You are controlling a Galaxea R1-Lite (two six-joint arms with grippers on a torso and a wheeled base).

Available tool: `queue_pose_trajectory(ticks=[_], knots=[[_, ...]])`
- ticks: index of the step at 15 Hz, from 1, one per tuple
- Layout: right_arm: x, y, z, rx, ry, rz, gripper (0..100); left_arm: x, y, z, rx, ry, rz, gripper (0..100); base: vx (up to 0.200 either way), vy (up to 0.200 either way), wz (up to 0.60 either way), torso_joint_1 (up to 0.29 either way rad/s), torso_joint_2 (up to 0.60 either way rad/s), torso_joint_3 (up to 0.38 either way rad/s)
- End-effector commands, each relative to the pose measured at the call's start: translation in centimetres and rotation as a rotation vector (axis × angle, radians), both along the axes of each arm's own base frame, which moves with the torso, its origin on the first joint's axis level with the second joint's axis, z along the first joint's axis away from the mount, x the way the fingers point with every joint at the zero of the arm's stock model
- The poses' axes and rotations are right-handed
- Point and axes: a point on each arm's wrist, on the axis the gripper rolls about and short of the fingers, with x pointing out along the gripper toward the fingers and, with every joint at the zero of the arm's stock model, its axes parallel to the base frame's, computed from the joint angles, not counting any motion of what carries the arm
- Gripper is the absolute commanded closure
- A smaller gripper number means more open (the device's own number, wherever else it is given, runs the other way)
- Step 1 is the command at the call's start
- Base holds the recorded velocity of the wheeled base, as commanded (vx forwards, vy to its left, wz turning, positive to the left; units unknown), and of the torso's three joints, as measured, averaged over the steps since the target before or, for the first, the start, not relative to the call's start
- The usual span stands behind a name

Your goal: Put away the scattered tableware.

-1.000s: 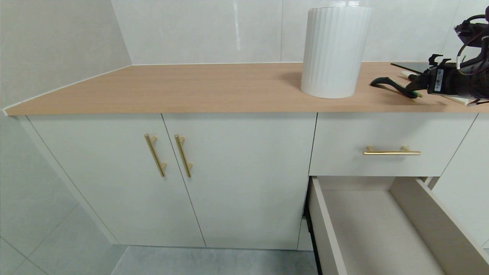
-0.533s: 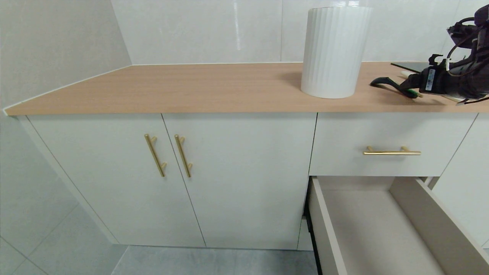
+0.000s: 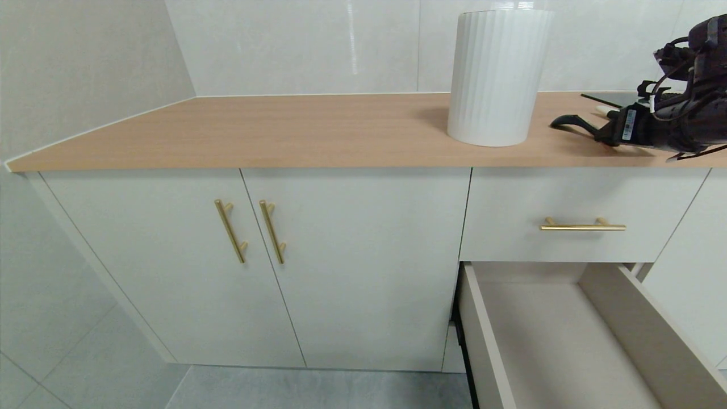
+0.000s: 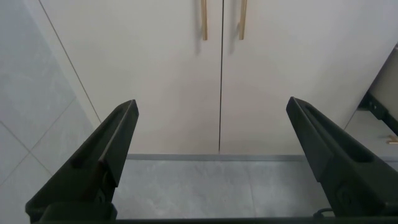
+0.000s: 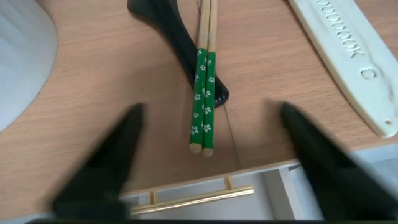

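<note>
**Tableware still on the counter, drawer open and waiting**

None of the tableware is put away yet, as far as can be seen. The open drawer [image 3: 545,341], at about 5 o'clock in the head view, shows a bare floor. The pieces lie on the wooden countertop [image 3: 284,130] at about 2 o'clock, just right of a tall white ribbed container [image 3: 497,76].

The right wrist view looks down on a pair of chopsticks [image 5: 204,87], pale wood with green flowered ends. They lie side by side and touching. Their long axis runs front to back across the counter, roughly 6 to 12 o'clock as the robot faces it. The green ends point toward the front edge, above the gold handle [image 3: 582,226] of the closed upper drawer. They rest across the handle of a black spoon [image 5: 177,50], which slants off toward the container at about 10 o'clock. A white flat utensil [image 5: 348,56] lies apart from them, on the side away from the container.

The right gripper [image 5: 208,168] hangs over the green ends with its fingers spread wide, one either side, holding nothing. It looks like the start of a first pick, so picking up, carrying and dropping into the drawer all remain, for every piece.

The left gripper [image 4: 217,162] is low, facing the cupboard doors [image 4: 221,74], its fingers also wide apart and empty
</note>
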Motion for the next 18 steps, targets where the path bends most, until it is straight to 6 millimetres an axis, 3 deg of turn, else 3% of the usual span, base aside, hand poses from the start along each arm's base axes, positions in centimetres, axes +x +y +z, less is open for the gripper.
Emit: queue_pose_trajectory(ticks=[1,7,11,15,18], knots=[[0.2,0.0,-0.2,0.001,0.008,-0.001,100,0.0,0.0,0.0,0.000,0.000,0.000,0,0.000,0.000,0.00,0.000,0.00,0.000],[0.5,0.0,-0.5,0.002,0.015,-0.003,100,0.0,0.0,0.0,0.000,0.000,0.000,0,0.000,0.000,0.00,0.000,0.00,0.000],[-0.4,0.0,0.8,0.006,-0.050,-0.005,100,0.0,0.0,0.0,0.000,0.000,0.000,0,0.000,0.000,0.00,0.000,0.00,0.000],[-2.7,-0.2,3.2,0.008,-0.128,-0.006,100,0.0,0.0,0.0,0.000,0.000,0.000,0,0.000,0.000,0.00,0.000,0.00,0.000],[-6.4,-0.3,5.8,0.015,-0.204,0.003,100,0.0,0.0,0.0,0.000,0.000,0.000,0,0.000,0.000,0.00,0.000,0.00,0.000]])
